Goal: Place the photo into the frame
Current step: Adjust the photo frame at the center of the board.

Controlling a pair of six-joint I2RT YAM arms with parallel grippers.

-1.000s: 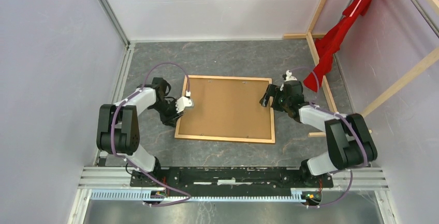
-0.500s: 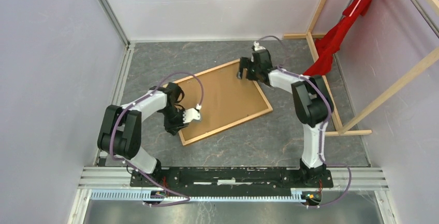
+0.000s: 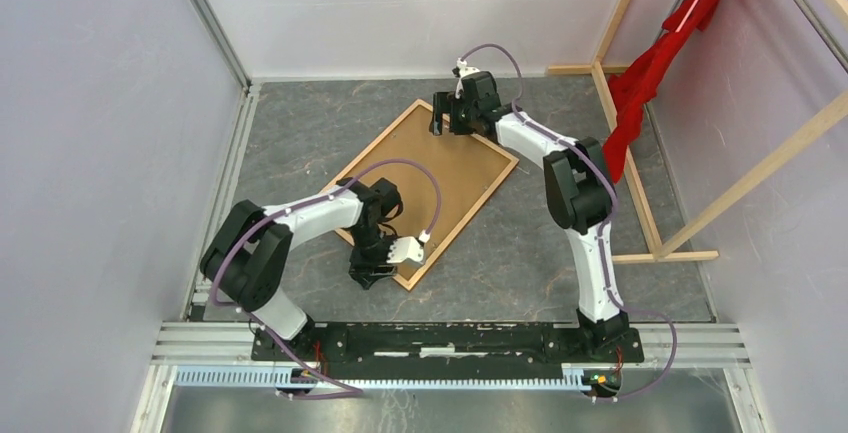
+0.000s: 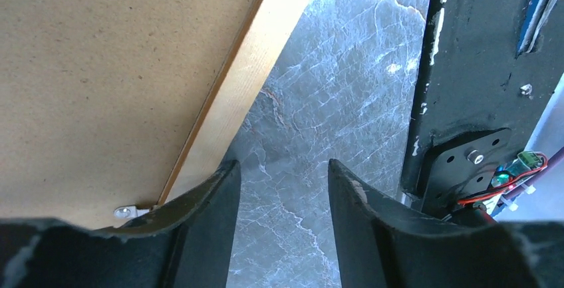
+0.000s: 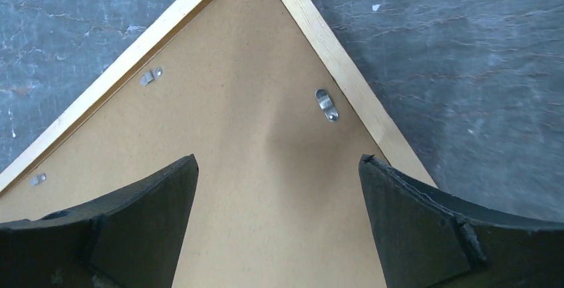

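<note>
The frame [image 3: 374,145] of thin orange-brown wood lies back up and turned diagonally on the grey table. Its brown backing board [image 3: 430,178] fills it. The photo is hidden from every view. My left gripper [image 3: 372,271] is open beside the frame's near corner. In the left wrist view only bare table shows between the left gripper [image 4: 280,163] fingers, with the frame's rail [image 4: 259,82] just to their left. My right gripper [image 3: 443,121] hovers open at the far corner. The right gripper [image 5: 279,158] straddles the backing board [image 5: 253,122] and holds nothing.
Small metal clips [image 5: 326,104] [image 5: 151,75] [image 4: 130,211] sit along the inside of the frame's rail. Pale wooden beams [image 3: 625,173] with a red cloth [image 3: 650,73] stand at the right. The black base rail [image 3: 440,338] runs along the near edge, close to the left gripper.
The frame has swung counter-clockwise from square to diagonal. The right gripper went with its corner toward the far side. The left gripper moved nearer to me and its jaws widened.
</note>
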